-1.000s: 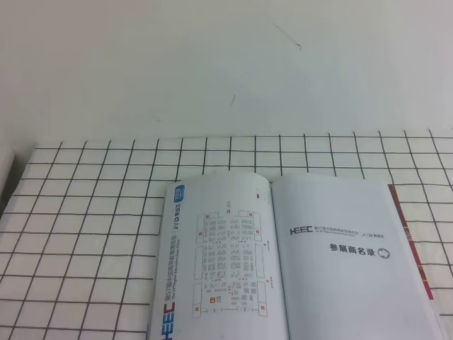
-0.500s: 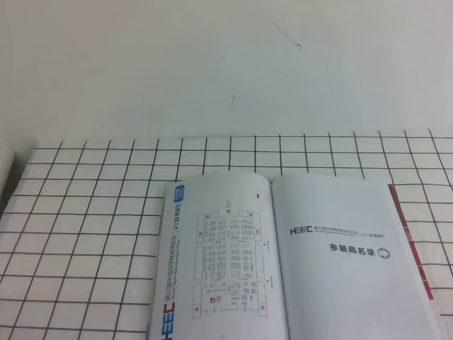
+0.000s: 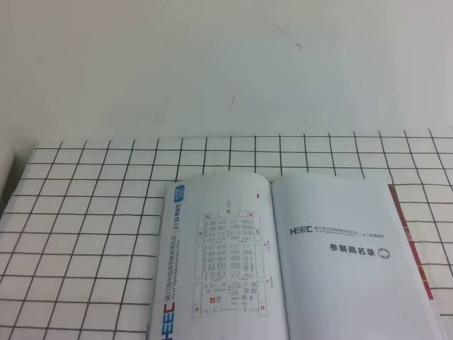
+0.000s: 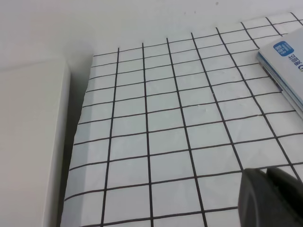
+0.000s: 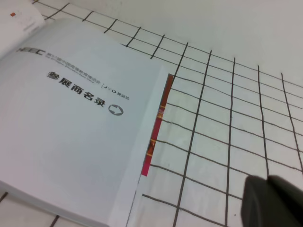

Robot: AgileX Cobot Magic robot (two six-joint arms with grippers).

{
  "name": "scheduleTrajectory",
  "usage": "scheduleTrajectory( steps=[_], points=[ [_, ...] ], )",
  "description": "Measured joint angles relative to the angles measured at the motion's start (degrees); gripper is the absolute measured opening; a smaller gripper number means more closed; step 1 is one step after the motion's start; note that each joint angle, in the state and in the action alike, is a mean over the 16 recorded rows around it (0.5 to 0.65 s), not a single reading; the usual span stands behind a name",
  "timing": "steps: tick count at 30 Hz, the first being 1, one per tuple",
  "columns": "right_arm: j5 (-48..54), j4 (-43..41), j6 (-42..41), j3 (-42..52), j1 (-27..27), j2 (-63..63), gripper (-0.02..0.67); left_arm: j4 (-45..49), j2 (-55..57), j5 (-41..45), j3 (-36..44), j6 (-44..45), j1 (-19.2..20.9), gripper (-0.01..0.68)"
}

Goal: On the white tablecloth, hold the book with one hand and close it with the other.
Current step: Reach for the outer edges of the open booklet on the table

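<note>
White tablecloth point(image 3: 85, 234) bears the book point(image 3: 297, 255) lying open and untouched, so I've everything left, and can't tell either pincer's opening.

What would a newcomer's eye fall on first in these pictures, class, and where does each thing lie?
First, the book lying open near the front edge of the white tablecloth, a floor plan on its left page and a printed title on its right. A red strip peeks out beyond the right page's outer edge. Only a dark corner of each tool shows, low in its wrist view, clear of the book.
</note>
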Motion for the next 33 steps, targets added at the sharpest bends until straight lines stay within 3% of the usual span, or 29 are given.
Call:
scheduleTrajectory(
  steps=[19,25,33],
  points=[
    [-2.37,0.00,0.00,0.12,0.00,0.00,-0.003,-0.39,0.00,-2.33,0.03,1.78,0.00,-0.004],
    [-9.79,0.14,0.00,0.25,0.00,0.00,-0.003,-3.50,0.00,-9.61,0.16,1.83,0.00,-0.004],
    [-28.15,0.61,0.00,0.35,0.00,0.00,-0.003,-7.22,0.00,-25.24,0.26,1.83,0.00,-0.004]
  ],
)
